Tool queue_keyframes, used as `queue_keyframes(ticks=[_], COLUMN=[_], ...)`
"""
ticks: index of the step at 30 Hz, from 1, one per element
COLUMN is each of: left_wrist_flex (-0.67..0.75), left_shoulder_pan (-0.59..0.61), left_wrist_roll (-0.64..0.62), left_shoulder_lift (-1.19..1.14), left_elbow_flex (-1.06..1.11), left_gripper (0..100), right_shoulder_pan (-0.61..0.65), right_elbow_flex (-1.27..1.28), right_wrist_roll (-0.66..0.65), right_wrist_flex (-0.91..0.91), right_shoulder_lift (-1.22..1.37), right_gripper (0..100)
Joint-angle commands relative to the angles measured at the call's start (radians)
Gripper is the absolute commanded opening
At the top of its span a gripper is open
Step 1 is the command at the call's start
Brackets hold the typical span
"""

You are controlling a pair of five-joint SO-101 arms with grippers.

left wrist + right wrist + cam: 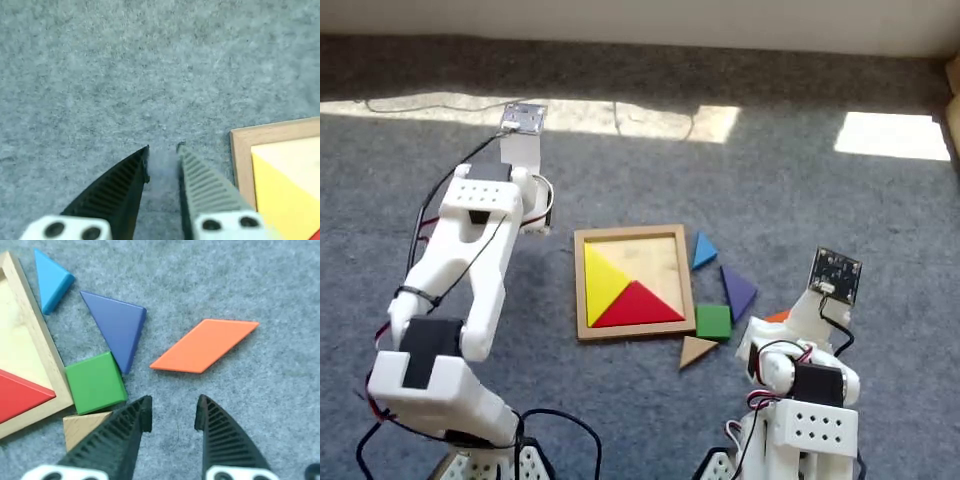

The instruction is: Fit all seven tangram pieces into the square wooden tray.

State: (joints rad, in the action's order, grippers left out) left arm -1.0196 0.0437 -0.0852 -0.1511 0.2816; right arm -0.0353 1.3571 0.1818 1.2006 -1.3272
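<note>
The square wooden tray (584,285) lies mid-carpet with a yellow triangle (602,274) and a red triangle (638,306) inside it. To its right sit a light blue triangle (50,280), a purple triangle (117,325), a green square (95,382), a tan triangle (82,427) and an orange parallelogram (205,345). My right gripper (173,405) hangs open over bare carpet, just short of the orange parallelogram and beside the green square. My left gripper (162,149) hovers narrowly open over carpet, apart from the tray's corner (240,150), with nothing between its fingers.
Grey carpet covers the whole floor. The left arm (470,270) stands to the left of the tray and the right arm (800,385) to its lower right. A thin cable (440,102) runs along the sunlit strip at the back.
</note>
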Motion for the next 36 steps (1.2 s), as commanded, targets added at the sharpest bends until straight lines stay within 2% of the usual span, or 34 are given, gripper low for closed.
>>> queue_keyframes(ticks=[1,5,14,19,27,36], left_wrist_flex=[0.075,0.152,0.456,0.575,0.6,0.6], left_shoulder_pan=[0.008,0.012,0.01,0.005,0.013,0.022], left_wrist_roll=[0.005,0.002,0.002,0.0,0.0,0.0], left_shoulder_lift=[0.168,0.271,0.576,0.688,0.803,1.273], left_elbow_flex=[0.105,0.239,0.59,0.717,0.796,1.078], left_gripper=[1,0,0,1,1,1], right_shoulder_pan=[0.001,0.001,0.001,0.001,0.001,0.001], right_elbow_flex=[-0.01,-0.01,-0.01,-0.01,0.019,0.031], right_wrist_roll=[0.0,0.0,0.0,0.0,0.0,0.0], right_wrist_flex=[-0.022,-0.022,-0.022,-0.022,-0.073,-0.073], right_shoulder_lift=[-0.01,-0.01,-0.01,-0.01,-0.01,-0.01], right_gripper=[14.6,14.6,14.6,14.6,14.6,14.6])
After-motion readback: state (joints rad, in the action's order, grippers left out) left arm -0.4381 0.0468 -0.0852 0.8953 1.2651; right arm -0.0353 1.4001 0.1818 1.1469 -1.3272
